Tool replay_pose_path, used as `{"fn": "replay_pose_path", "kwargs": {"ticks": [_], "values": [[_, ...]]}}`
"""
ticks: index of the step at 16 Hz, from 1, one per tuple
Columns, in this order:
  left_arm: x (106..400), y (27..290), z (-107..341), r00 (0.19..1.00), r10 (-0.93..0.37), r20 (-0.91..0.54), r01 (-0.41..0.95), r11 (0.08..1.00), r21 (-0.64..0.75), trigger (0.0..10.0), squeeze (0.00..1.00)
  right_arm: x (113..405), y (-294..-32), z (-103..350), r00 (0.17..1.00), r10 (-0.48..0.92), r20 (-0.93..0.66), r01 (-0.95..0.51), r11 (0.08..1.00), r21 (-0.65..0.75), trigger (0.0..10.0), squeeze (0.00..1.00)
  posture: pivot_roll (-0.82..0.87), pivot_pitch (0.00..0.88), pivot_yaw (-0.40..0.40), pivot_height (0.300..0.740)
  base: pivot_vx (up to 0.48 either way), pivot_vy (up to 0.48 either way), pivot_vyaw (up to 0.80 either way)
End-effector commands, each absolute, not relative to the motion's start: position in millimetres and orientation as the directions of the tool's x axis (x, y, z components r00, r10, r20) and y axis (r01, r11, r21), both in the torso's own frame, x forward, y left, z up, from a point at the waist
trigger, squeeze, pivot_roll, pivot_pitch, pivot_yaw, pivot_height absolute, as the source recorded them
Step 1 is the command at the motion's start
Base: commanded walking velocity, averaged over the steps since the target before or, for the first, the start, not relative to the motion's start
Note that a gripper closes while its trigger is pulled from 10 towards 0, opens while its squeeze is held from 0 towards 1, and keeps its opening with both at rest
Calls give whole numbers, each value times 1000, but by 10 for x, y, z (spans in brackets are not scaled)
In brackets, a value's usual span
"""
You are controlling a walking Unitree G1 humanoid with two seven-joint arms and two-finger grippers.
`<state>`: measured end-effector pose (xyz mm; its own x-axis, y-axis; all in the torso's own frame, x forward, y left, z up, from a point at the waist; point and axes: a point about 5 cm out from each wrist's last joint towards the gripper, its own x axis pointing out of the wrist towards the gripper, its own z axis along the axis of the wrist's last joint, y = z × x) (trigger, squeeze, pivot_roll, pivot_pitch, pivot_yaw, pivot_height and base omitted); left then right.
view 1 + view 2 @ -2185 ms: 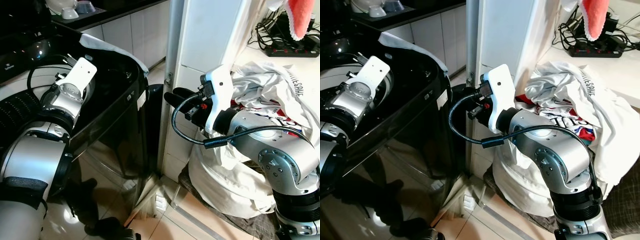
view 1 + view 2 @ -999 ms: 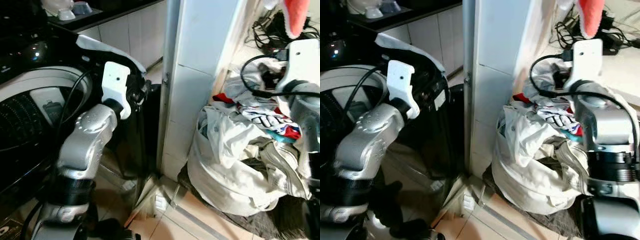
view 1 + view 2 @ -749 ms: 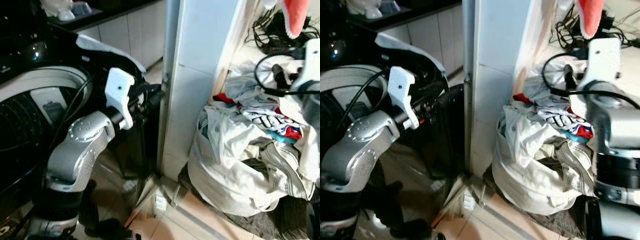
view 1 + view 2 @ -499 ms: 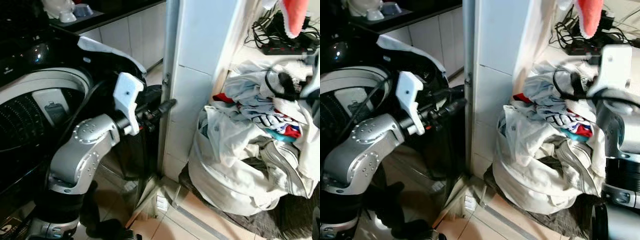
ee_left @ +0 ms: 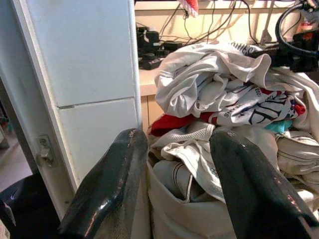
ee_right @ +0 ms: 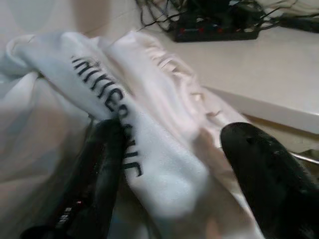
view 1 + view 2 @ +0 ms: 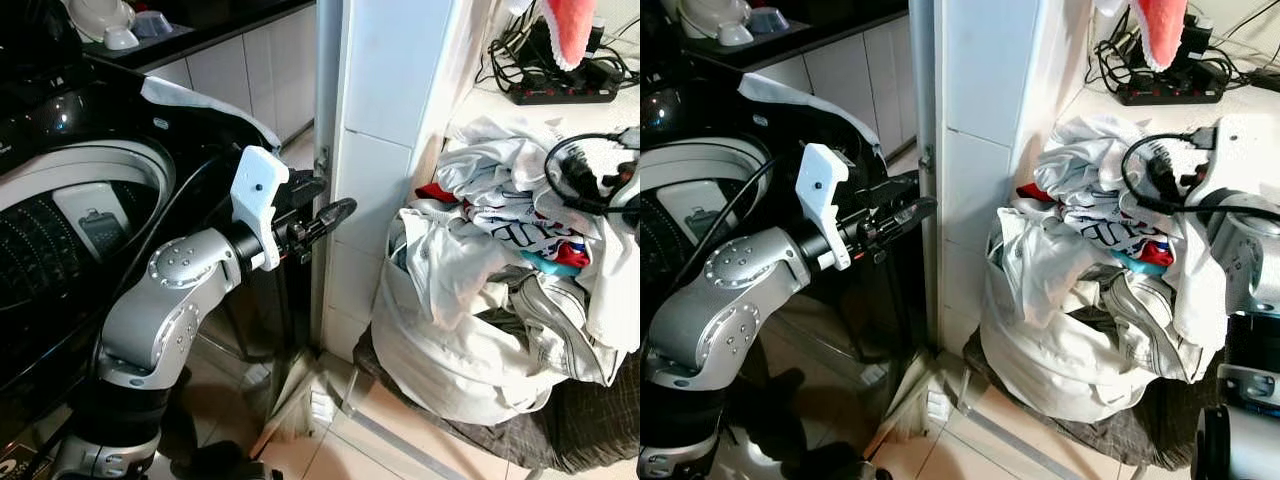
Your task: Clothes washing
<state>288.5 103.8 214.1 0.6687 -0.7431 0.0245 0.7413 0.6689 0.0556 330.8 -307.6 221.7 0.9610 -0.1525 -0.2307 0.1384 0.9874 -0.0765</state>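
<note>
Laundry: right gripper (image 6: 169,149), fingers spread w/ white lettered cloth between them, sits atop heaped white fabric laundry bag (image 7: 450,350), prob to pick; left gripper (image 7: 335,212) spread, empty, beside white tiled pillar (image 7: 385,150), nr black washer (image 7: 80,200)

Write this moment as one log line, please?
left claw: open, beside pillar, aimed at laundry | right claw: open, over white shirt | washer: open
</note>
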Motion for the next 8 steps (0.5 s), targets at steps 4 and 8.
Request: {"fn": "replay_pose_path", "kwargs": {"ticks": [4,8], "values": [[2899,1072,2167,685,-729,20,725,684,84,10000,0,3286,-3132,2115,938,-134,-318,124,991,-51,0,0,-10,0,2,740,0,0,0],[2913,1067,2185,693,-720,30,716,692,93,10000,0,3275,-3161,2168,945,-137,-296,134,991,-29,0,0,-15,0,12,740,0,0,0]]}}
